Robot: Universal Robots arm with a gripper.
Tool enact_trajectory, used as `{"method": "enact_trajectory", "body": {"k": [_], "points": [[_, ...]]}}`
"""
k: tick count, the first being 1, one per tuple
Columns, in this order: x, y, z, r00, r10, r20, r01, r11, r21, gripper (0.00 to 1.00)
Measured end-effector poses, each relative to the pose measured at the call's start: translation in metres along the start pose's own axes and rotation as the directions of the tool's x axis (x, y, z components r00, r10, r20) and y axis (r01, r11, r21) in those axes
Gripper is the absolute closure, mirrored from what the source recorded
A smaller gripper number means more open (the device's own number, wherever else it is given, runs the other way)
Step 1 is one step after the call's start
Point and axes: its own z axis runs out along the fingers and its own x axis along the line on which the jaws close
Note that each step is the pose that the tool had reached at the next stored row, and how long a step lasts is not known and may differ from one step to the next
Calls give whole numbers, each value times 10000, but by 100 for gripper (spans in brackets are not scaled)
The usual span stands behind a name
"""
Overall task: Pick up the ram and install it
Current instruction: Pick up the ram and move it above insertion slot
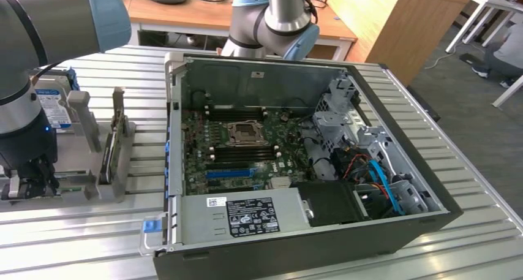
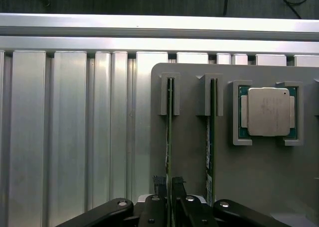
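Slatted aluminium table (image 2: pixel 50 137); grey holder (image 2: pixel 189 152) sits at nine o'clock of the open case (image 1: pixel 270 258) in the exterior view, with the ram (image 2: pixel 169 132) on edge in its slot and the gripper (image 2: pixel 169 187) astride it, clamped or not I cannot tell. Risk: a skewed or off-centre pinch could cock the ram and bind it in the slot, or knock the second stick (image 2: pixel 211 137) just beside. Hidden: ram seen edge-on, chips unreadable, near end lost behind the gripper; arm (image 1: pixel 24 78) covers part of the holder.

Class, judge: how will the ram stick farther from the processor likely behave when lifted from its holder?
The ram stick looks thin, so probably light and fairly stiff. Standing on edge, it would likely tip without the slots of its holder.
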Motion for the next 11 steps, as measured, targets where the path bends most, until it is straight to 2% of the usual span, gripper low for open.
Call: {"method": "enact_trajectory", "body": {"k": [1, 2, 11], "points": [[0, 0, 0, 10000, 0, 0, 0, 10000, 0, 82], [0, 0, 0, 10000, 0, 0, 0, 10000, 0, 88], [0, 0, 0, 10000, 0, 1, 0, 10000, 1, 89]]}}
